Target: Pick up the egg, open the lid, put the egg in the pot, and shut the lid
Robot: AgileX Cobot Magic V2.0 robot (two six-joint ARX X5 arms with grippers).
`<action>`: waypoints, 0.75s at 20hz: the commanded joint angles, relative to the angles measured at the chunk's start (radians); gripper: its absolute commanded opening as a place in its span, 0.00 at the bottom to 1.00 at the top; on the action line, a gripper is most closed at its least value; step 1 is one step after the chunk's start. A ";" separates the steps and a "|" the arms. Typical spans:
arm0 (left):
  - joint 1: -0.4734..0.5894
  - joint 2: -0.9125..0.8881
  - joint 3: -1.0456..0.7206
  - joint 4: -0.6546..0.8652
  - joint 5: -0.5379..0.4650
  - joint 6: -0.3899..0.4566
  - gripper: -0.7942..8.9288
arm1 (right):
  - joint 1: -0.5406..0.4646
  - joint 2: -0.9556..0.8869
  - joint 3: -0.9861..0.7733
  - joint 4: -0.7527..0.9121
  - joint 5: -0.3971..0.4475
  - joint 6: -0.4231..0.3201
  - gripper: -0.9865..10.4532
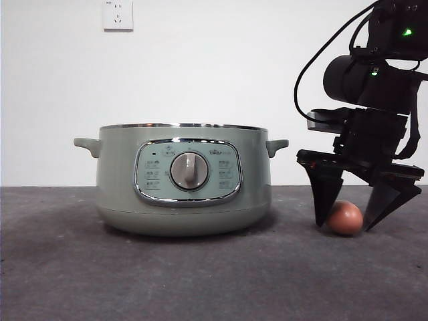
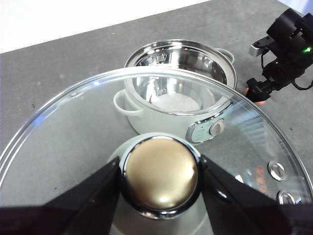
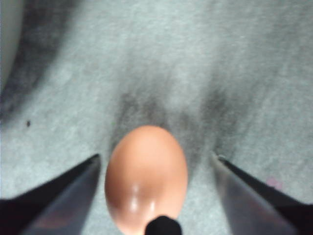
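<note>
The sage-green pot (image 1: 184, 177) stands uncovered on the dark table, and its steel inside (image 2: 178, 73) shows in the left wrist view. My left gripper (image 2: 160, 171) is shut on the round knob (image 2: 161, 178) of the glass lid (image 2: 73, 127) and holds it raised, off to one side of the pot. The lid is out of the front view. The reddish-brown egg (image 1: 345, 218) lies on the table right of the pot. My right gripper (image 1: 344, 225) is lowered over it and open. One jaw stands on each side of the egg (image 3: 145, 176) with a gap to both.
A white wall with a power socket (image 1: 118, 15) runs behind the table. The pot's side handle (image 1: 277, 144) sticks out toward the right arm (image 2: 286, 44). Two small metal vents (image 2: 277, 170) sit in the lid's glass.
</note>
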 commanded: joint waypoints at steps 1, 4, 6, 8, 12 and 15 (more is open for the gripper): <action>0.002 -0.010 0.010 0.045 0.000 -0.011 0.07 | 0.003 0.015 0.002 0.016 -0.002 0.013 0.25; 0.002 -0.010 0.010 0.037 0.000 -0.011 0.07 | 0.003 0.015 0.002 0.025 -0.002 0.013 0.24; 0.002 -0.010 0.010 0.039 0.000 -0.011 0.07 | 0.009 0.015 0.002 0.024 0.000 0.012 0.13; 0.002 -0.009 0.010 0.038 0.000 -0.011 0.07 | 0.015 0.014 0.002 0.023 0.000 0.011 0.07; 0.002 -0.009 0.010 0.018 0.000 -0.010 0.07 | 0.015 -0.064 0.002 -0.009 0.001 0.008 0.07; 0.002 -0.008 0.010 0.009 0.001 -0.010 0.07 | 0.016 -0.208 0.010 -0.015 0.000 0.027 0.07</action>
